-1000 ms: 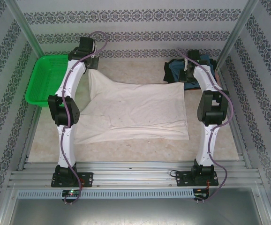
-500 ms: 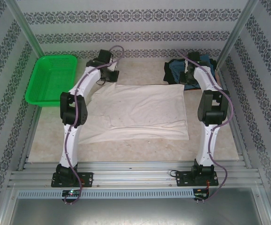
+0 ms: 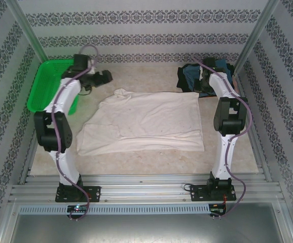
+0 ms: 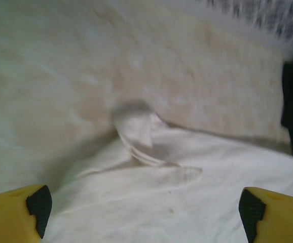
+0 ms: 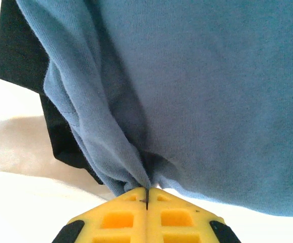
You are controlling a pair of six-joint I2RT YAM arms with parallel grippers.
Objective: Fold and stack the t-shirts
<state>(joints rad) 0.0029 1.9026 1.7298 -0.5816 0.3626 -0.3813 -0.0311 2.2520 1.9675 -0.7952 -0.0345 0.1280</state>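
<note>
Tabletop (image 3: 146, 76) is partly covered by the white t-shirt (image 3: 151, 119), bunched near the wide-spread left gripper (image 4: 144, 208); a corner of it (image 5: 212, 101) is pinched by the right gripper (image 5: 146, 195)

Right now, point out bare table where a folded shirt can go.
Free: the far strip of table between green plastic mesh basket and dark blue-and-black shirt heap; the near strip along the spread white cloth t-shirt. Crowded: far-right corner.
</note>
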